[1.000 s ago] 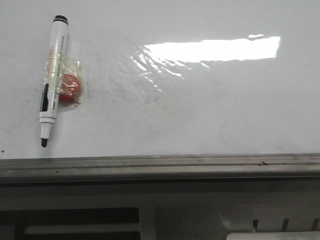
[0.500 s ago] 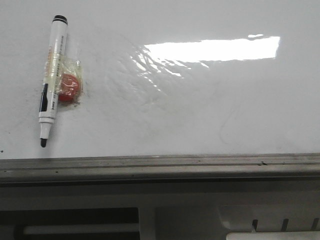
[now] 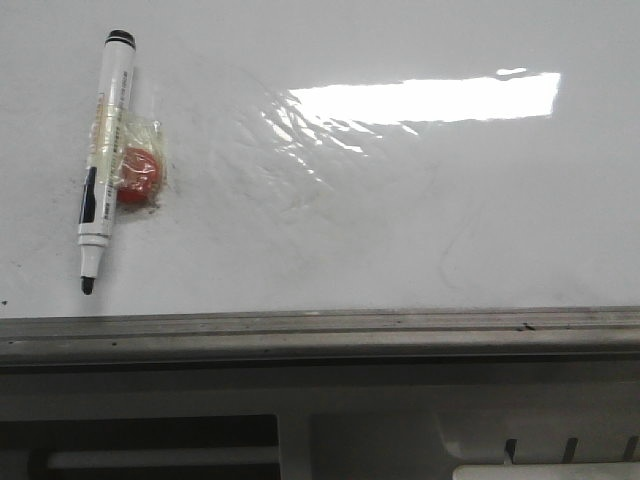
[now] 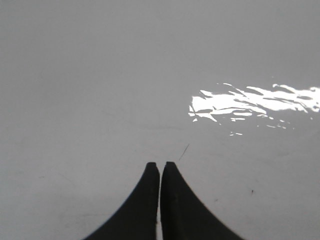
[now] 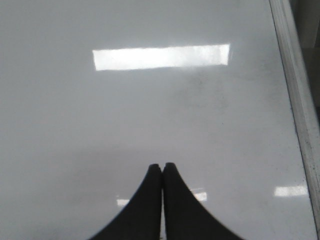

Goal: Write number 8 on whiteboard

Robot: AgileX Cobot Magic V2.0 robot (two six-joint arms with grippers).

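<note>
- Now the whiteboard point(image 3: 400, 220) fills most of the front view, glossy and white, with a bright bar of glare point(image 3: 430, 98) on its upper right part and some faint grey smudges below the glare.
- Along the near side of the board runs a grey metal edge rail point(image 3: 320, 330), and below the rail a grey panel point(image 3: 400, 430) with dark slots is seen.
- On the left part of the board lies a marker point(image 3: 104, 160) with a white body and a black end; its dark tip point(image 3: 88, 286) is bare and points toward the rail, and the marker leans slightly.
- A red round piece point(image 3: 138, 174) sits just beside the middle of the marker, on its right, and clear crinkled tape point(image 3: 125, 150) goes over both of them.
- No drawn figure shows on the board in any view; only small specks and one short thin scratch point(image 4: 184, 151) can be seen.
- The left gripper point(image 4: 160, 166) appears only in its wrist view: the two dark fingers point(image 4: 145, 200) are pressed together with only a hairline gap between them, they hold nothing, and the board surface is behind them.
- The right gripper point(image 5: 162, 166) is also pressed together and holds nothing; the board is behind it, and the edge rail point(image 5: 295, 100) runs along one side of that view.
- Whether either gripper touches the board, I cannot tell.
</note>
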